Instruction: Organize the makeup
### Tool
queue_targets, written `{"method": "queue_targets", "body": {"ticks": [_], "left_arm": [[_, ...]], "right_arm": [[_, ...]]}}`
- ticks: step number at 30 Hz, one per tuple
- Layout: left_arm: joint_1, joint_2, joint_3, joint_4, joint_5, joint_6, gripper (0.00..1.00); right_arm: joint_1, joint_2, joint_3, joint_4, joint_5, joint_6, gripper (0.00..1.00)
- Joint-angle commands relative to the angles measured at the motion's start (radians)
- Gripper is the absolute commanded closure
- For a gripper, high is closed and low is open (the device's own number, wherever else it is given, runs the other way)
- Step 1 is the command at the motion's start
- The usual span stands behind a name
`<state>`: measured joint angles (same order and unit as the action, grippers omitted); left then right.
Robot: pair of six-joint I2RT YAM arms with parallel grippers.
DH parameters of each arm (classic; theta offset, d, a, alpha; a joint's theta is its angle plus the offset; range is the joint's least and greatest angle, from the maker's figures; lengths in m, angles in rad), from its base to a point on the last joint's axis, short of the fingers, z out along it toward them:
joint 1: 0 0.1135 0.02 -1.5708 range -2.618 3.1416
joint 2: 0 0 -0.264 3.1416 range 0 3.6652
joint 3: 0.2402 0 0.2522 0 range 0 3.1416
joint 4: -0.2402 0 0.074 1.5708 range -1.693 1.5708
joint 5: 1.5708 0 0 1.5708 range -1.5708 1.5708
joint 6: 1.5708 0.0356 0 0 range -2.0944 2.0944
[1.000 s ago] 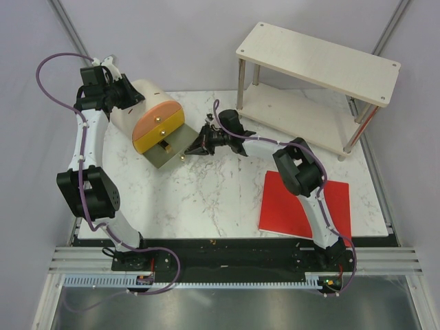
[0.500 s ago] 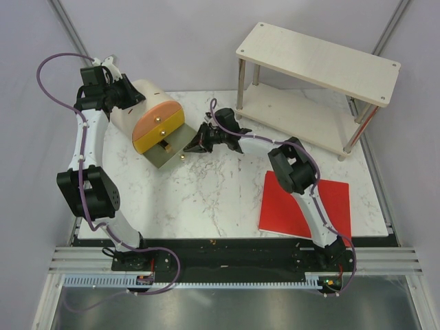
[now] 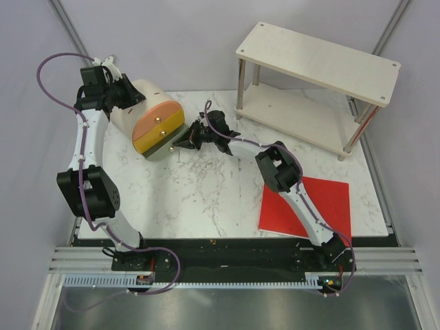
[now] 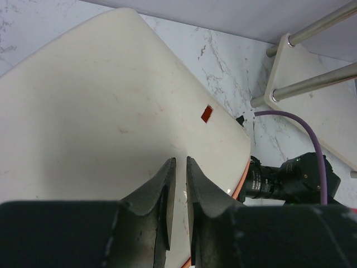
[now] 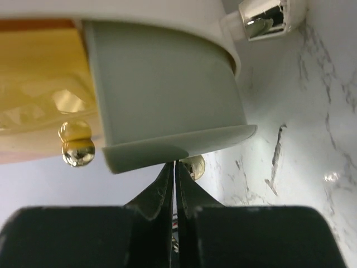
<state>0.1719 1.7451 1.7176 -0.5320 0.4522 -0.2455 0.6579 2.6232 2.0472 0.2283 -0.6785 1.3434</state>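
Observation:
No makeup shows in any view. The cream case with its orange-yellow front stands at the back left. My left gripper is shut and rests on the case's cream top, fingertips nearly together. My right gripper is shut, with its tips against the front of the case's grey bottom drawer, beside that drawer's gold knob. In the top view the grey drawer sticks out only a little from the case. What is inside the drawer is hidden.
A two-level wooden shelf on metal legs stands at the back right. A flat red sheet lies at the front right, partly under my right arm. A second gold knob sits on the yellow drawer above.
My right gripper has moved left and pushed the grey drawer most of the way into the case. The left arm has not moved.

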Motion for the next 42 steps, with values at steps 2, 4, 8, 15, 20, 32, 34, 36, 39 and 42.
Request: {"method": "queue_targets", "body": {"ticks": [2,4,8,15,20,32,34,36,39,42], "left_arm": [[-0.005,0.056,-0.047,-0.181,-0.021,0.028,0.78],[-0.005,0.056,-0.046,-0.184,-0.021,0.029,0.78],[-0.005,0.051,-0.049,-0.183,-0.018,0.028,0.78],[-0.005,0.048,-0.047,-0.183,-0.009,0.028,0.78],[-0.005,0.033,-0.049,-0.183,-0.01,0.028,0.77],[-0.006,-0.145,-0.073,-0.172,-0.023,0.019,0.64],[-0.006,-0.203,-0.081,-0.16,0.002,0.012,0.53],[-0.009,-0.232,-0.088,-0.151,0.029,0.006,0.46],[-0.02,-0.262,-0.113,-0.148,0.112,0.005,0.37],[-0.063,-0.305,-0.17,-0.126,0.132,0.026,0.32]], "right_arm": [[0.019,0.095,0.131,0.235,0.131,0.259,0.91],[0.023,0.132,0.177,0.249,0.14,0.284,0.91],[0.023,0.147,0.203,0.241,0.172,0.292,0.87],[0.023,0.167,0.215,0.293,0.206,0.335,0.81],[0.003,0.11,0.091,0.379,0.182,0.355,0.77],[-0.107,-0.394,-0.348,0.064,0.063,-0.179,0.69],[-0.127,-0.452,-0.349,-0.122,0.097,-0.284,0.63],[-0.145,-0.536,-0.345,-0.314,0.172,-0.443,0.56],[-0.158,-0.642,-0.343,-0.531,0.285,-0.585,0.43],[-0.161,-0.739,-0.347,-0.709,0.508,-0.766,0.3]]}}
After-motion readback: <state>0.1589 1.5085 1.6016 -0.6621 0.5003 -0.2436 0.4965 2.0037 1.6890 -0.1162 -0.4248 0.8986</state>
